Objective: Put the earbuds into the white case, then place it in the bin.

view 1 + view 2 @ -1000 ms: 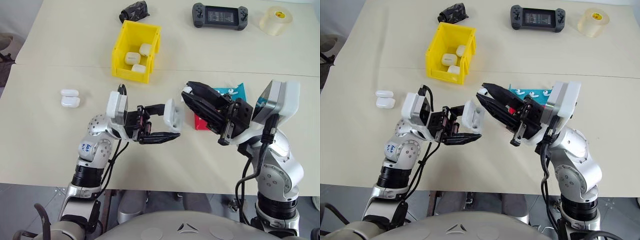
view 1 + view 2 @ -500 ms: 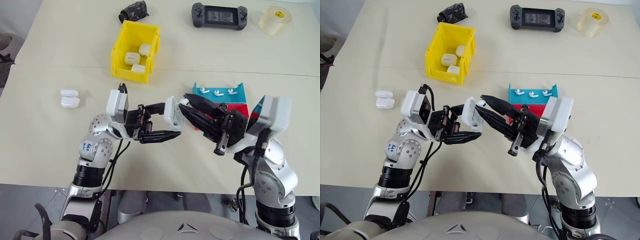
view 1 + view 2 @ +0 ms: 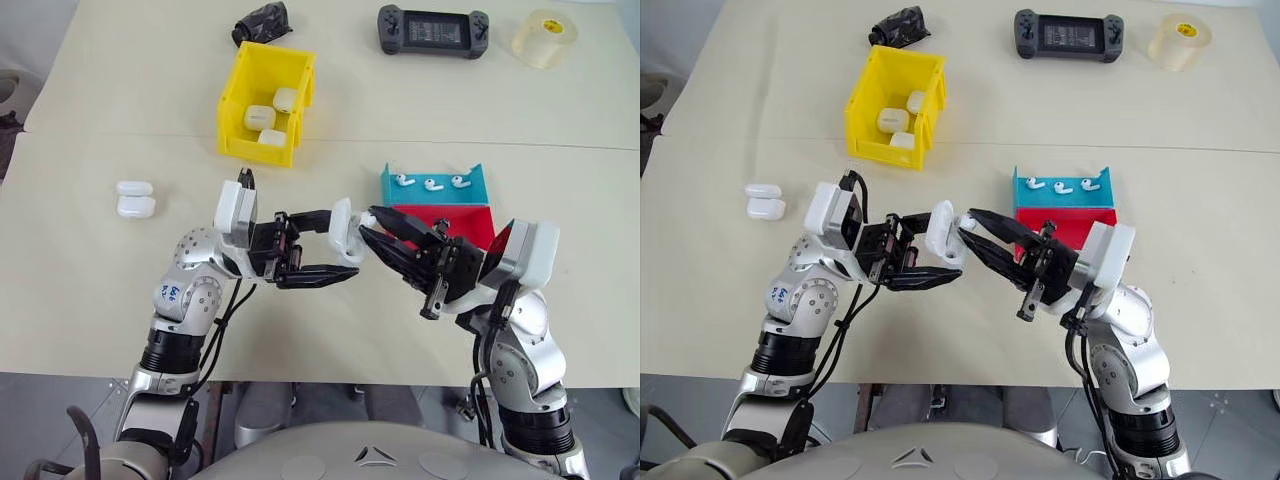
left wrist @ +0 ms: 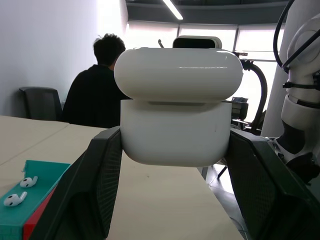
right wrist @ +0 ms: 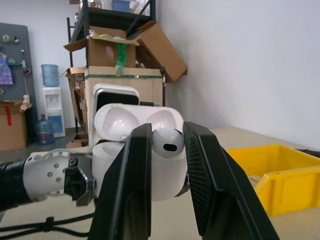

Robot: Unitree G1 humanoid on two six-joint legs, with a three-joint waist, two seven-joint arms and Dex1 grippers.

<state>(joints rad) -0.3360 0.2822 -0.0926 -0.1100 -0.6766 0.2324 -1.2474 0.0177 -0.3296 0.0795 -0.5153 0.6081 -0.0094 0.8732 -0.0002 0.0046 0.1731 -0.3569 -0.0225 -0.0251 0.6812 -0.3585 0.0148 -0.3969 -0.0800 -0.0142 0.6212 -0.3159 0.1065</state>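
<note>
My right arm has come down since a second ago, uncovering the teal tray and the red tray it was masking; the left arm has kept its place. The table carries both forearms raised over its near half, reaching toward each other. The left gripper points to my right, its fingers pressed against the two sides of the white case, which it holds clear of the table with the lid flipped up and the opening facing the right gripper. In the left wrist view the case sits squarely between the pads, its long axis running from one finger to the other. The right gripper points to my left, tilted slightly upward, and pinches one of the earbuds between its fingertips just at the mouth of the open case; I cannot tell whether they touch. The bin stands well behind the left arm, long axis pointing away from me, with three cases inside. One more case, its lid open, lies at my far left. Three loose earbuds rest in the teal tray.
</note>
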